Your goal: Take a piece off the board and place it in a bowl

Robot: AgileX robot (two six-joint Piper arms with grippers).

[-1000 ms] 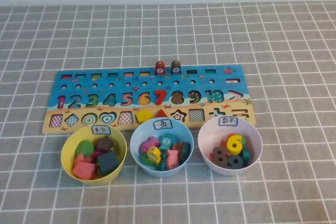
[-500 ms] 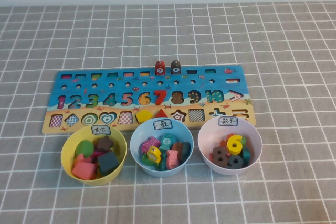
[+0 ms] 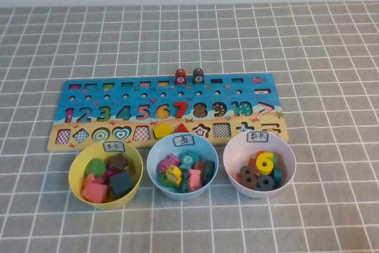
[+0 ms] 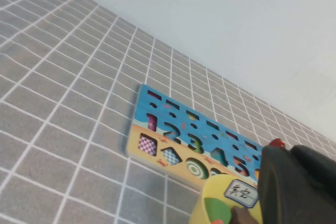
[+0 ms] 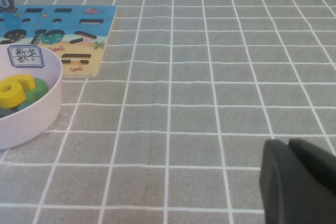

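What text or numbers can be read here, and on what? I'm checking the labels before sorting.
"1 2 3 4 5 6 7 8 9 10": numerals along the board.
"7": red piece.
"8": dark peg.
"6": yellow numeral in the pink bowl.
"数字": pink bowl's label.
Labels on the yellow bowl and blue bowl: too blurred.

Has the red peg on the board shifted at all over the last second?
No. The red peg stands beside the dark peg at the board's far edge, above the red 7, exactly as before.
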